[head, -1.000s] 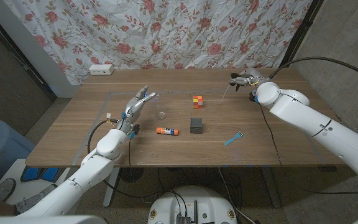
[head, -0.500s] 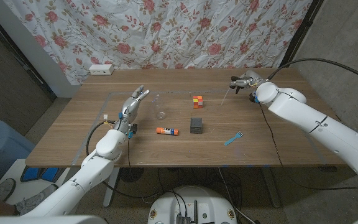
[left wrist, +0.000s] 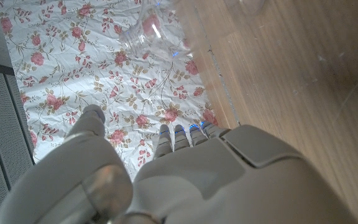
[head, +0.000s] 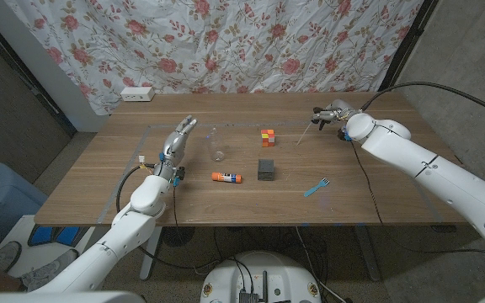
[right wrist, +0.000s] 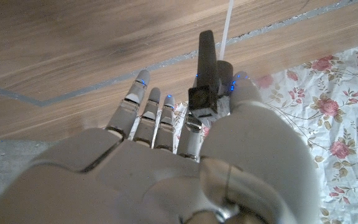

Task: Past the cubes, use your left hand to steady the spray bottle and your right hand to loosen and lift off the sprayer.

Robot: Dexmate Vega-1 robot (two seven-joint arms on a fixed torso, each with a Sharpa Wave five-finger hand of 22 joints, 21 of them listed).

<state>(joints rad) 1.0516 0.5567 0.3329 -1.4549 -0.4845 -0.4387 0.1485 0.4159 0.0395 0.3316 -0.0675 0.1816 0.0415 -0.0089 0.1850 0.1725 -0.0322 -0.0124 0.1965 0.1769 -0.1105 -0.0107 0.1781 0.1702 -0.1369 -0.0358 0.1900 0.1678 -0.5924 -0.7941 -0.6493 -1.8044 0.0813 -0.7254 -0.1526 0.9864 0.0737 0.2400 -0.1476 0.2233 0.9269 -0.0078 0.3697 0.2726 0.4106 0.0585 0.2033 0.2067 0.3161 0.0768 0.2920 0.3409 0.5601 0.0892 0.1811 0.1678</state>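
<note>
clear spray bottle [head: 216, 145] stands upright, uncapped, left of the cubes. black sprayer [head: 322, 114] with white dip tube is held in the right hand above the table.

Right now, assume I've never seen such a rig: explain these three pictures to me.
This is a two-armed robot at a wooden table. The wide picture looks down from its head; the other two come from wrist cameras. Its left hand is empty, fingers spread, near the clear plastic spray bottle. Its right hand holds the black sprayer with its white tube. Also lying there: a multicoloured cube, a dark cube, an orange-and-white glue stick, a blue fork.
</note>
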